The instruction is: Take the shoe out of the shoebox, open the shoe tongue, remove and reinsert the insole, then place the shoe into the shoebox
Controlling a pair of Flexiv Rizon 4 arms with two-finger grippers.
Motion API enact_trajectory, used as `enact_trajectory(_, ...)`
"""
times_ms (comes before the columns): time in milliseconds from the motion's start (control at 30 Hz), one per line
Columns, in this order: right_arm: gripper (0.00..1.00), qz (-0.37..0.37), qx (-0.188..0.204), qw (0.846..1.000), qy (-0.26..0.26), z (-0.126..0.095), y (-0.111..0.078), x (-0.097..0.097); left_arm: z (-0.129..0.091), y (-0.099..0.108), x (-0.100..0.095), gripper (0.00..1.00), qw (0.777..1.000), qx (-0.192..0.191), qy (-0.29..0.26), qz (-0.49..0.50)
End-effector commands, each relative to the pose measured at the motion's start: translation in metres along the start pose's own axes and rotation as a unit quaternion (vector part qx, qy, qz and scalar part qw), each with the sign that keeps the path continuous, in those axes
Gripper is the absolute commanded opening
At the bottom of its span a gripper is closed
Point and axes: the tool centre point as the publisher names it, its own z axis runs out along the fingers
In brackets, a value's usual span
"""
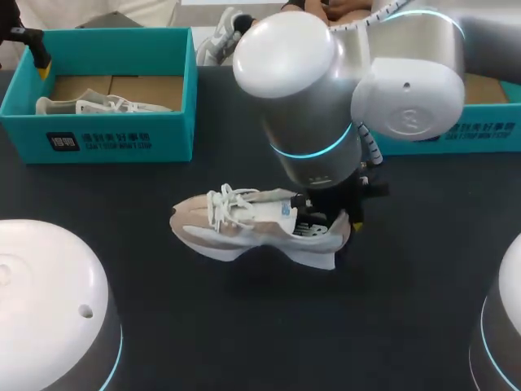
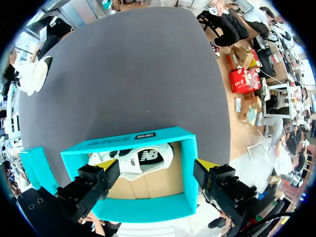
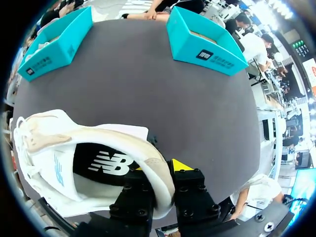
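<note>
Shoe hangs above the middle of the table, held by its heel

Shoe (image 1: 252,228) is white and light brown, with white laces, a white sole and a small blue mark on its tongue. Inside it is black with white letters. It hangs above the dark table (image 1: 244,342), near the middle, with its toe toward the left edge. The right gripper (image 3: 163,177) is pinched tight on the heel rim, one finger inside the shoe and one outside.

The left shoebox (image 1: 106,134) is bright blue and stands at the far left corner. A second shoe (image 1: 89,104) lies in it. The left gripper (image 2: 155,175) hangs over this box with its fingers (image 2: 101,180) spread wide, holding nothing.

The right shoebox (image 1: 456,134) is at the far right edge, mostly hidden behind the right arm (image 1: 342,90). That arm also covers the shoe's heel from above.
</note>
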Motion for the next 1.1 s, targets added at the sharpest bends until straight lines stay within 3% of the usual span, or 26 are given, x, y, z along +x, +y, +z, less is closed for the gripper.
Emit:
enact_trajectory(33, 0.00, -0.010, 0.012, 1.000, 0.000, 0.005, 0.000, 0.010, 0.000, -0.001, 0.000, 1.00, 1.000, -0.002, 0.001, 0.000)
enact_trajectory(233, 0.00, -0.037, 0.021, 0.999, -0.012, 0.038, -0.003, 0.060, 0.000, -0.001, 0.000, 1.00, 1.000, -0.002, 0.001, 0.000)
enact_trajectory(433, 0.00, -0.068, 0.023, 0.997, -0.025, 0.063, -0.004, 0.083, 0.000, -0.001, 0.000, 1.00, 1.000, -0.002, 0.001, 0.000)
enact_trajectory(1100, 0.00, -0.066, 0.015, 0.997, -0.031, 0.094, 0.001, 0.091, 0.000, -0.001, 0.000, 1.00, 1.000, -0.002, 0.001, 0.000)
